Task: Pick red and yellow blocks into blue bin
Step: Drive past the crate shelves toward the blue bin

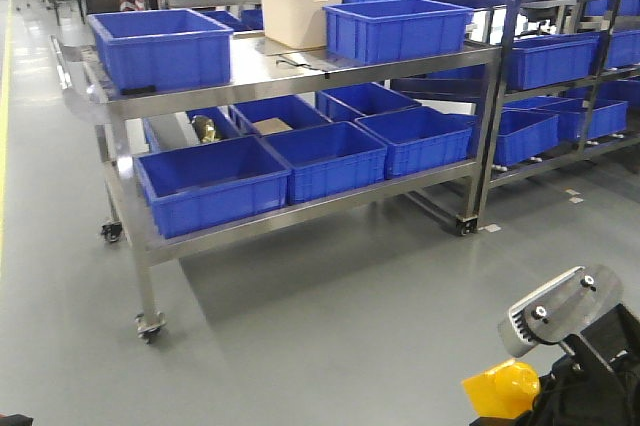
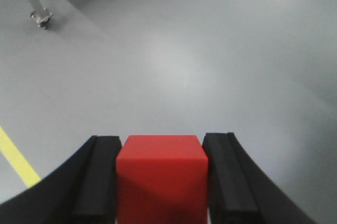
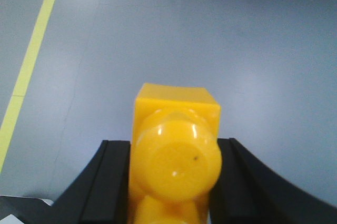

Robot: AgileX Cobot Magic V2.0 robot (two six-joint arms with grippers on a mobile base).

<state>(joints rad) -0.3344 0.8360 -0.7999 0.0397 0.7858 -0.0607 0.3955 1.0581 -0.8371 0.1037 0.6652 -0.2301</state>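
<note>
Red cube [image 2: 160, 179] fills left end effector [image 2: 162, 148]; yellow brick [image 3: 176, 129], right end effector [image 3: 171, 153].

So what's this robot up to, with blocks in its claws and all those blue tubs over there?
It holds two toy blocks. The left gripper is shut on a red cube, and the right gripper is shut on a yellow studded brick. Both hang over bare grey floor. The blue bins sit on a wheeled steel cart ahead, so neither block is in one yet.
</note>
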